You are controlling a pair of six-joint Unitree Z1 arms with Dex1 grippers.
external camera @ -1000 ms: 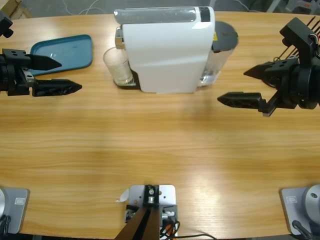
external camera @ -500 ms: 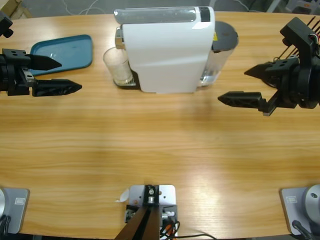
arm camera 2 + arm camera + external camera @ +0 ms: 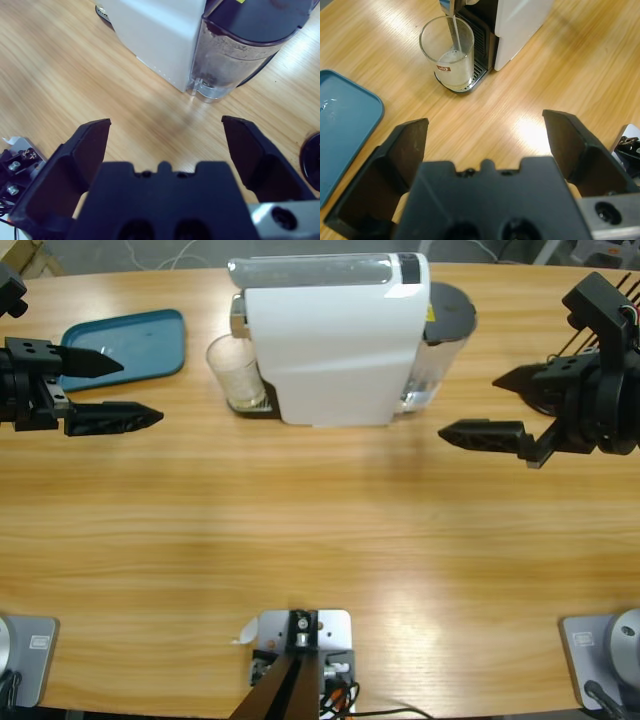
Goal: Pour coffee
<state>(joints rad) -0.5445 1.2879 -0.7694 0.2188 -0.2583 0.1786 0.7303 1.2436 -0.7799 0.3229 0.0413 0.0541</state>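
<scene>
A white coffee machine point(image 3: 335, 335) stands at the back middle of the table, its clear water tank point(image 3: 235, 60) on its right end. A small clear glass point(image 3: 234, 373) point(image 3: 449, 54) sits on its drip tray under the spout. A thin pale stream runs from the spout into the glass, where a shallow layer of pale coffee point(image 3: 452, 60) lies. My left gripper point(image 3: 125, 390) point(image 3: 485, 137) is open at the table's left, well short of the glass. My right gripper point(image 3: 480, 408) point(image 3: 165, 140) is open to the right of the machine, holding nothing.
A teal tray point(image 3: 130, 343) point(image 3: 340, 130) lies at the back left, beside the left gripper. A dark round object point(image 3: 311, 160) shows at the right wrist view's edge. Bare wooden tabletop point(image 3: 320, 530) spreads in front of the machine.
The right gripper has edged slightly to the right. The left gripper, glass and machine stay where they were.
</scene>
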